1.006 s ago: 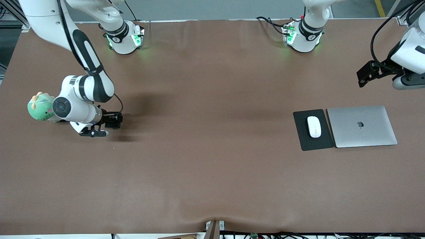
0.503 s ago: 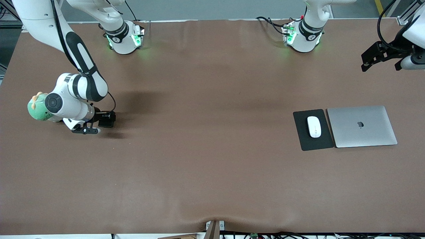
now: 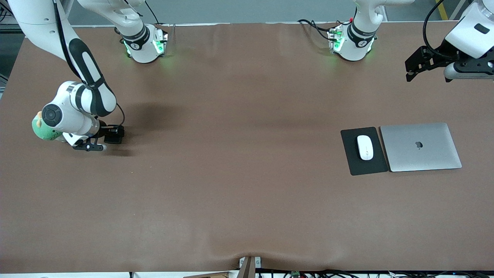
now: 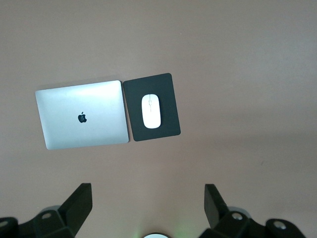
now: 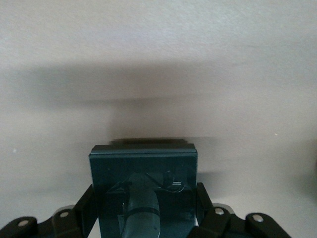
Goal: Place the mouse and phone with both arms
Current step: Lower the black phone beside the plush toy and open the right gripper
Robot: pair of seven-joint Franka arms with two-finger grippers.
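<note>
Mouse (image 3: 365, 147) on mouse pad (image 3: 363, 151)

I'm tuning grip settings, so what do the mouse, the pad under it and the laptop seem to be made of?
The small white oval mouse looks like glossy hard plastic: smooth, with a thin grey seam. The flat black rectangular pad under it looks like matte rubber or fabric, showing no shine. The closed silver laptop beside the pad looks like brushed metal, probably aluminium, with an even satin sheen.
</note>
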